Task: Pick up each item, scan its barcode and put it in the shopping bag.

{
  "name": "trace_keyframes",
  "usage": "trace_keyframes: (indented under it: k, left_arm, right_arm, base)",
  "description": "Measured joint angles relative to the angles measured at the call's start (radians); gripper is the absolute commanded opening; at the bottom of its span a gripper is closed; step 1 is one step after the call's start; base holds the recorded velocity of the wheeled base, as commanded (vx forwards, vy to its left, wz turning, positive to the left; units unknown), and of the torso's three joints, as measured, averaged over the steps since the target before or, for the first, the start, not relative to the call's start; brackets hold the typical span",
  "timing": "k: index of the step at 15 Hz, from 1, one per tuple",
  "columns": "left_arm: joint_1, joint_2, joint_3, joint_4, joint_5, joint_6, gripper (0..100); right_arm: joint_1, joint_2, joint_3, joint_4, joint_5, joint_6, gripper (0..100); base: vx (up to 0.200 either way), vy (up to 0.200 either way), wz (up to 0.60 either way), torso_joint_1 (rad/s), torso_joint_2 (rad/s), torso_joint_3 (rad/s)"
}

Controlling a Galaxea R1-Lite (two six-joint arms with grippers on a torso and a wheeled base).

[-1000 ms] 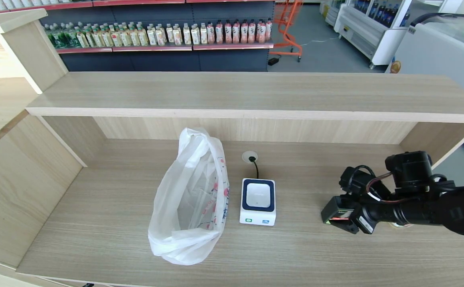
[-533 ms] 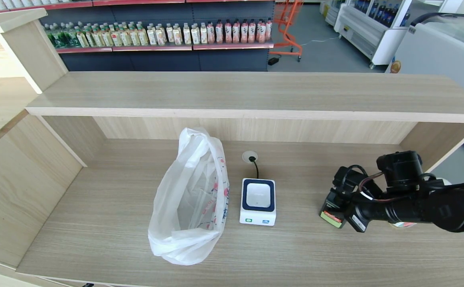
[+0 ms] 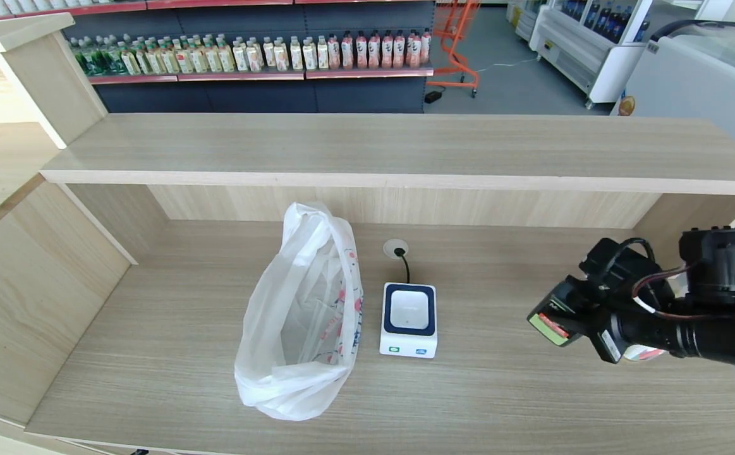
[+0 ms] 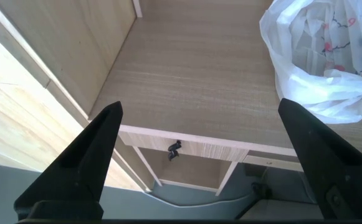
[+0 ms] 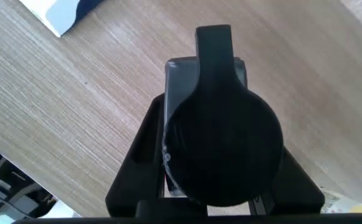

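My right gripper (image 3: 562,314) is shut on a small dark box (image 3: 549,323) with a green and red label, held above the counter to the right of the white and blue barcode scanner (image 3: 408,319). In the right wrist view a round black part with a tab lies across the grey box (image 5: 176,73), with a corner of the scanner (image 5: 62,14) beyond it. The white plastic shopping bag (image 3: 304,316) stands open just left of the scanner. My left gripper (image 4: 209,168) hangs open and empty before the counter's front edge, with the bag (image 4: 324,56) off to one side of it.
A round white and red item (image 3: 644,354) sits on the counter (image 3: 152,354) under my right arm. A black cable (image 3: 403,262) runs from the scanner to a hole at the back. A raised shelf (image 3: 392,151) and side walls enclose the counter.
My right gripper has risen with the box. The box's label end has tilted. The bag and scanner have not moved.
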Motion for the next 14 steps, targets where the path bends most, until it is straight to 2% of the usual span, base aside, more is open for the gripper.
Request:
trace_keyframes:
  k: [2, 3, 6, 9, 12, 14]
  left_arm:
    - [0.000, 0.000, 0.000, 0.000, 0.000, 0.000, 100]
    - [0.000, 0.000, 0.000, 0.000, 0.000, 0.000, 100]
    - [0.000, 0.000, 0.000, 0.000, 0.000, 0.000, 100]
    - [0.000, 0.000, 0.000, 0.000, 0.000, 0.000, 100]
    - [0.000, 0.000, 0.000, 0.000, 0.000, 0.000, 100]
    - [0.000, 0.000, 0.000, 0.000, 0.000, 0.000, 100]
  right_arm:
    - [-0.010, -0.167, 0.072, -0.014, 0.011, -0.131, 0]
    - [-0.025, -0.246, 0.099, 0.000, 0.057, -0.301, 0]
    - [-0.087, -0.375, 0.141, 0.029, 0.316, -0.933, 0]
    - [-0.096, -0.399, 0.157, 0.045, 0.575, -1.533, 0]
    - [-0.062, -0.325, 0.168, 0.070, 0.837, -1.956, 0]
    - [-0.009, -0.236, 0.169, 0.076, 0.950, -2.148, 0]
  base:
    - [0.000, 0.000, 0.00, 0.000, 0.00, 0.000]
    - [0.000, 0.000, 0.00, 0.000, 0.00, 0.000]
    - [0.000, 0.000, 0.00, 0.000, 0.00, 0.000]
    - [0.000, 0.000, 0.00, 0.000, 0.00, 0.000]
    - [0.000, 0.000, 0.00, 0.000, 0.00, 0.000]
    - [0.000, 0.000, 0.00, 0.000, 0.00, 0.000]
